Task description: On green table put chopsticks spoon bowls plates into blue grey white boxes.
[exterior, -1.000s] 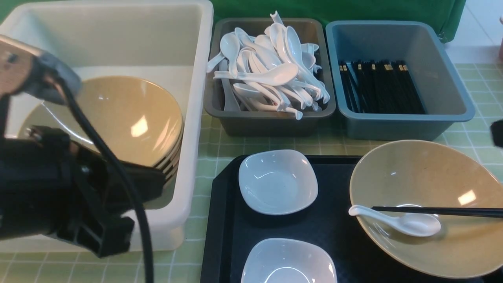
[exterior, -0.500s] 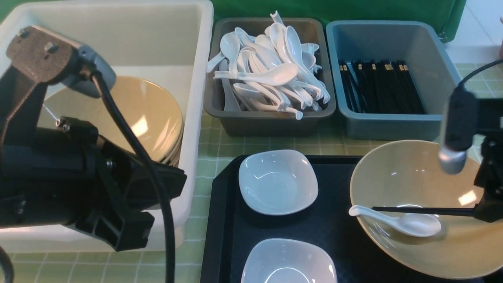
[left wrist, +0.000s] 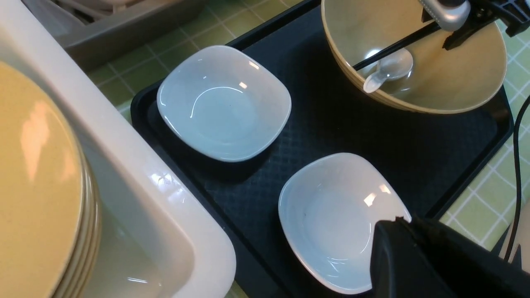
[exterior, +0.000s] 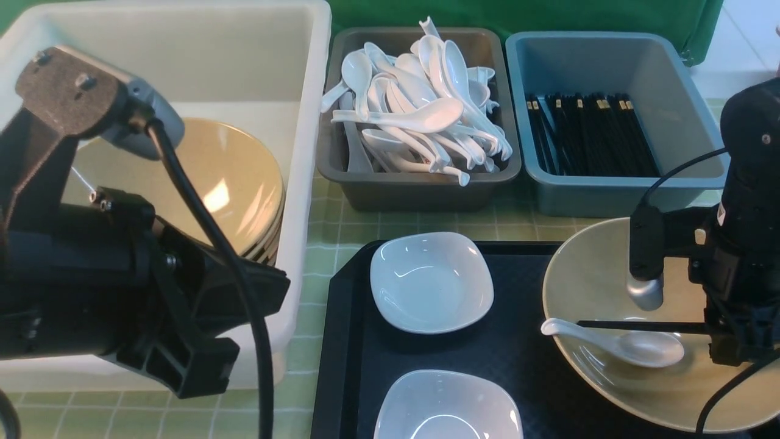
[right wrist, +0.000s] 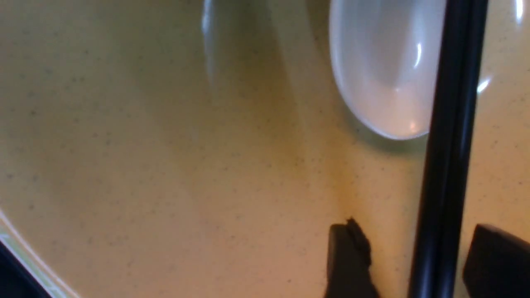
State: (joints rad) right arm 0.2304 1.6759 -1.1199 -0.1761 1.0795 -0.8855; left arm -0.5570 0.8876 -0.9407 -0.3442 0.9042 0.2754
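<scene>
Black chopsticks (exterior: 640, 325) lie across tan bowl (exterior: 585, 274) on tray (exterior: 347, 341), right side, over white spoon (exterior: 634, 347). Right tool (right wrist: 414, 227) low in bowl, jaws apart, straddling chopsticks, not clamped. Left tool (exterior: 271, 286) together, beside white box (exterior: 304, 183).

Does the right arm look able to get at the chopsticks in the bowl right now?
Probably yes. The right gripper hangs open astride the chopsticks, which lie across the bowl over the spoon; nothing sits between jaws and chopsticks.
</scene>
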